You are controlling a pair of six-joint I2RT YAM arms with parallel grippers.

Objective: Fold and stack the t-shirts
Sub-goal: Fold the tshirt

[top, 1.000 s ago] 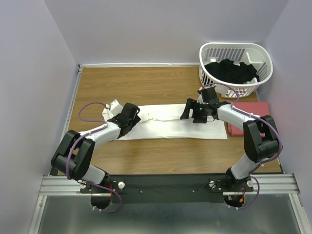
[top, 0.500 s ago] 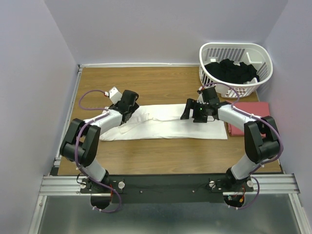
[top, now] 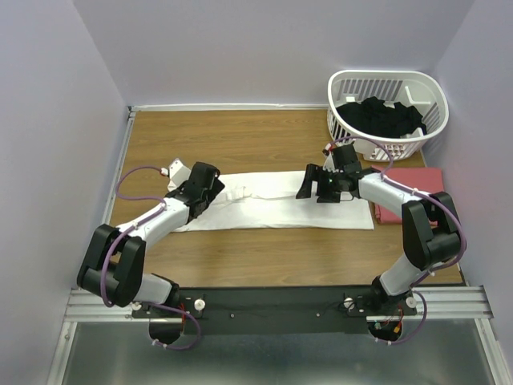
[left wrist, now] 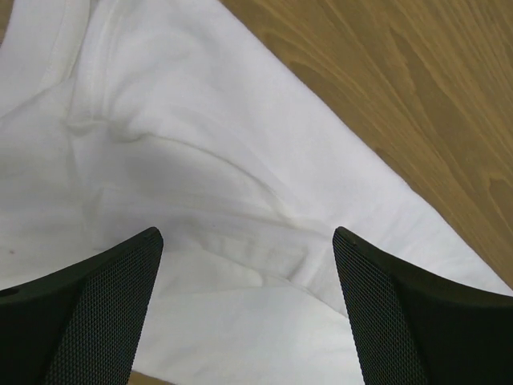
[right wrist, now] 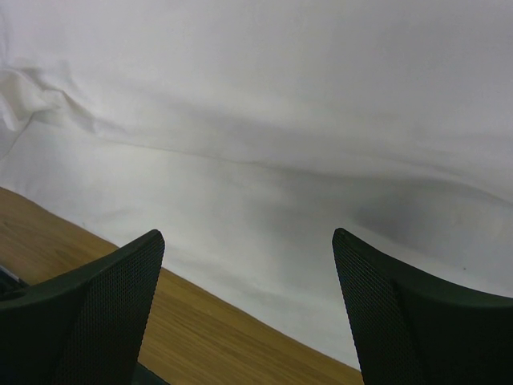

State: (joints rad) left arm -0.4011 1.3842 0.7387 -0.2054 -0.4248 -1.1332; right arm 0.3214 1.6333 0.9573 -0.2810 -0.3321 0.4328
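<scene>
Now, both my grippers hang over the white shirt (top: 272,210), a long folded strip across the middle of the table (top: 240,136). My left gripper (left wrist: 248,241) is over its left end, jaws spread wide, nothing between them. My right gripper (right wrist: 248,241) is right of its middle, jaws likewise spread and empty. The red shirt (top: 426,176) lies folded just beside the strip's right end, near the basket (top: 389,88).
</scene>
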